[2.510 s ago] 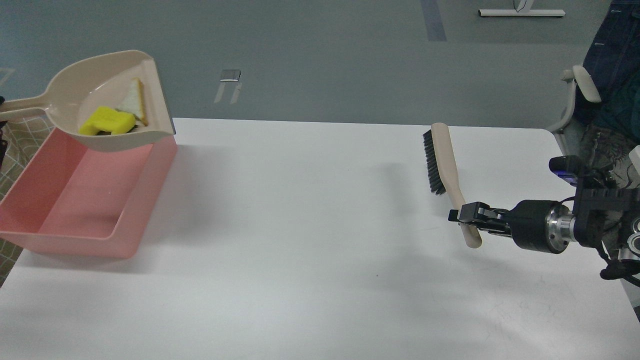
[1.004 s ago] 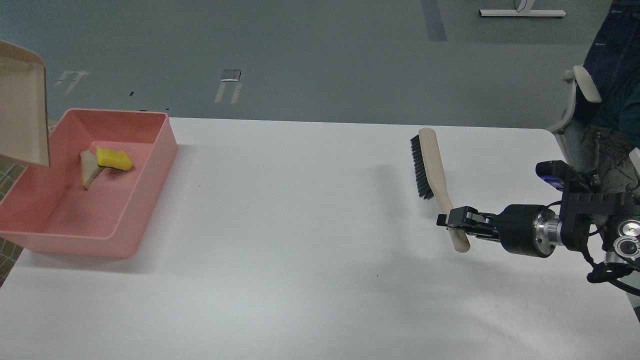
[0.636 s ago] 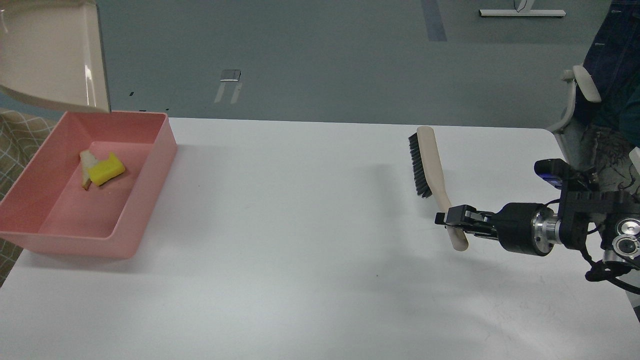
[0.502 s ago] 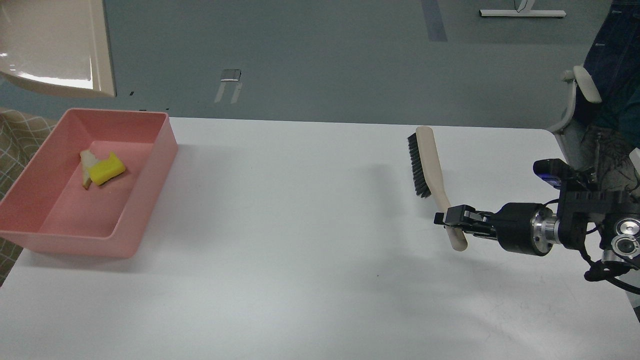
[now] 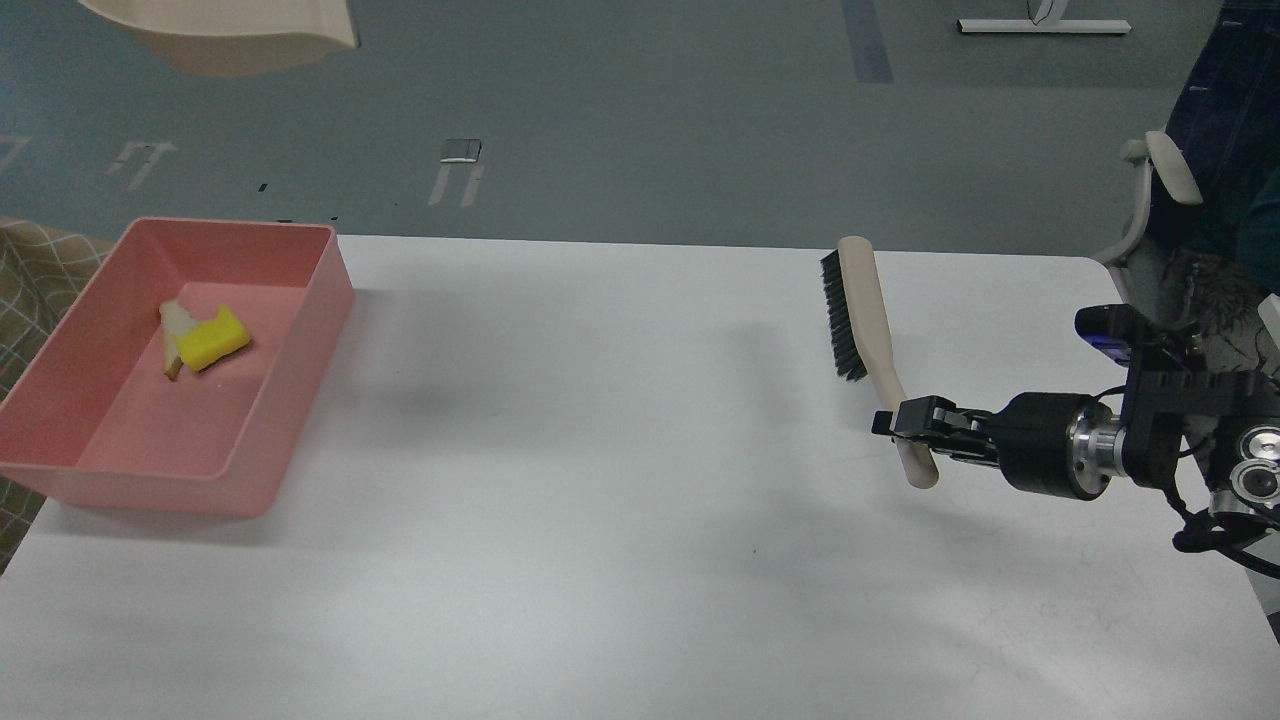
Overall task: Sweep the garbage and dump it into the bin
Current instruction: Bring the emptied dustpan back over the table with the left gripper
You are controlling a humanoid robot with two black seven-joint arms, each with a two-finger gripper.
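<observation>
The salmon-pink bin (image 5: pixel 300 370) stands on the white table at the left. Inside it lie the yellow foam chunk (image 5: pixel 215 338) and the white bread piece with brown crust (image 5: pixel 174 331), touching each other. The beige dustpan (image 5: pixel 225 30) hangs high at the top left edge, empty as far as I can see; its handle and my left gripper are out of view. My right gripper (image 5: pixel 905 422) is shut on the handle of a beige brush with black bristles (image 5: pixel 858 305) and holds it above the table at the right.
The white table (image 5: pixel 600 500) spreads between bin and brush. A chair (image 5: pixel 1160 190) and a seated person stand beyond the table's right far corner. Grey floor lies behind the table.
The dustpan tipped the yellow chunk and bread into the bin, then rose up and right to the top edge. The scraps settled in the bin. My right gripper shifted slightly with the brush.
</observation>
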